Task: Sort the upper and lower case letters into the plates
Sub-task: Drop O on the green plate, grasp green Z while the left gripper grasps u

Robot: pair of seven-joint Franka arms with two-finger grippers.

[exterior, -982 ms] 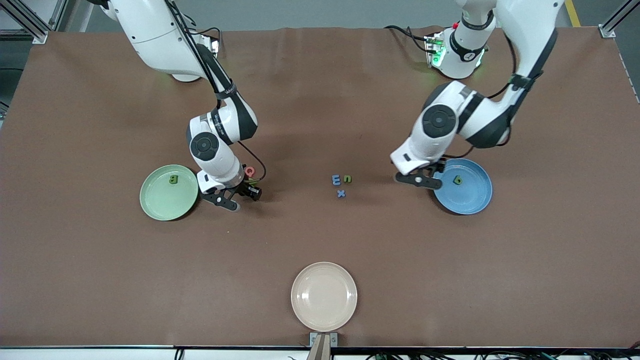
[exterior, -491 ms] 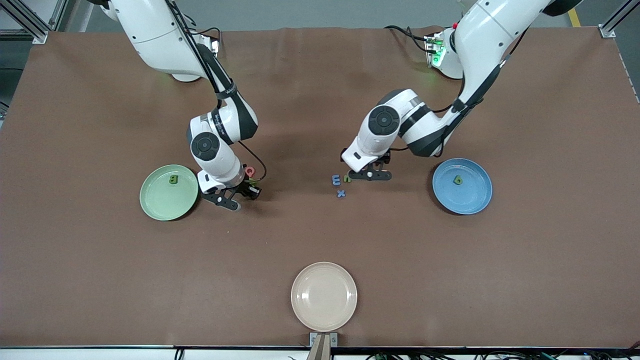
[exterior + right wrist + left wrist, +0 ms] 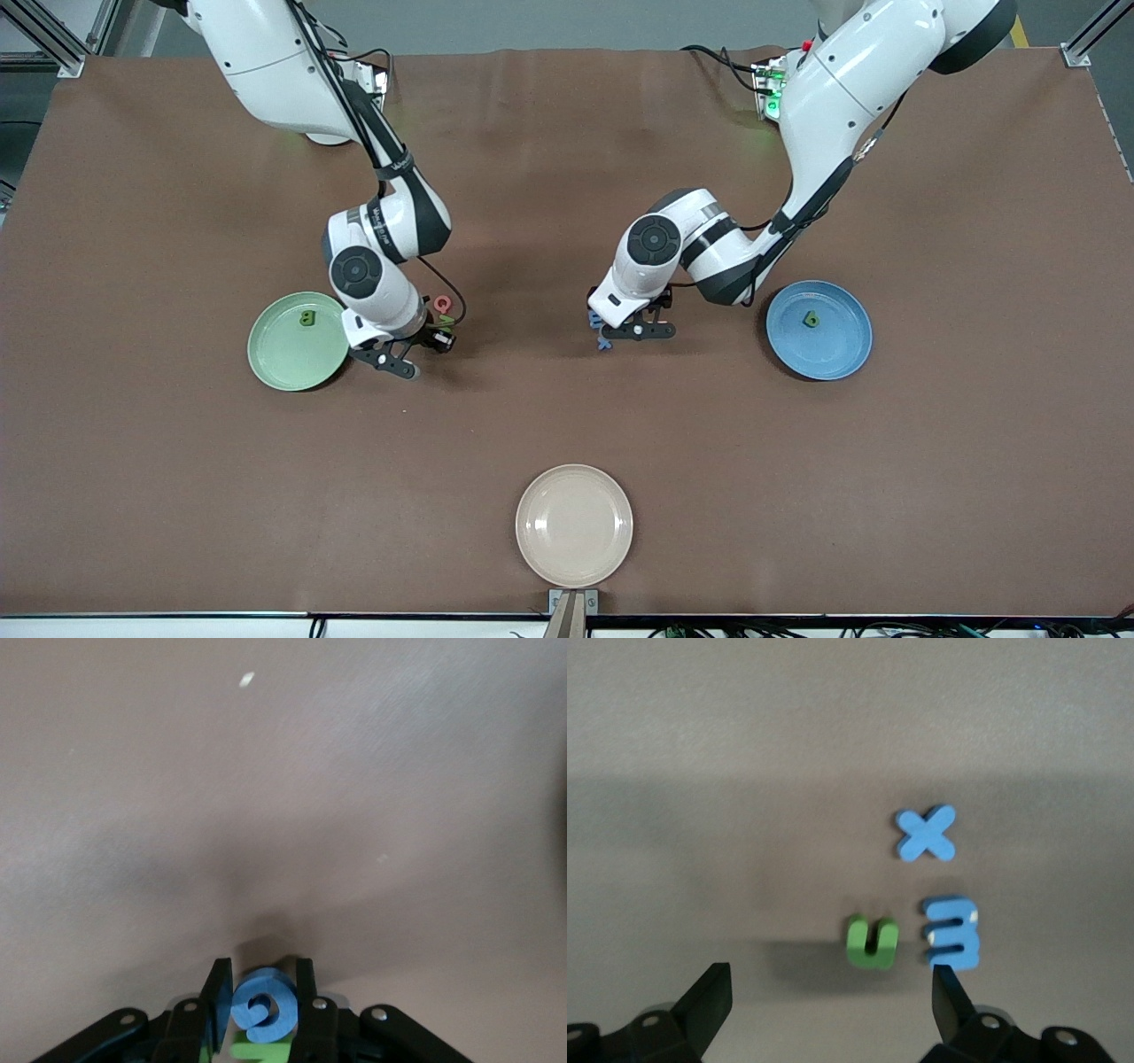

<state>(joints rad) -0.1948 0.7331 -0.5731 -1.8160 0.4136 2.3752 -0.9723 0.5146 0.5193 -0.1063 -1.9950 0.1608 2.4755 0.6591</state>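
The pale green plate (image 3: 288, 359) holds a green letter (image 3: 307, 317). The blue plate (image 3: 824, 354) holds a green letter (image 3: 810, 319). My right gripper (image 3: 390, 359) is beside the green plate, shut on a round blue letter (image 3: 263, 1004); a green letter (image 3: 261, 1050) shows just under it. A red letter (image 3: 441, 304) and a green letter (image 3: 447, 319) lie by its wrist. My left gripper (image 3: 633, 330) is open, low over the middle letters: green n (image 3: 872, 942), blue E (image 3: 952, 933), blue x (image 3: 926, 834). The n lies between its jaws' line and the x.
A cream-beige plate (image 3: 574, 525) sits at the table edge nearest the front camera, midway between the arms' ends. The brown table mat (image 3: 567, 425) stretches bare between it and the letters.
My left arm has swung from over the blue plate's edge to the middle letters and now covers most of them. My right gripper has shifted slightly toward the green plate.
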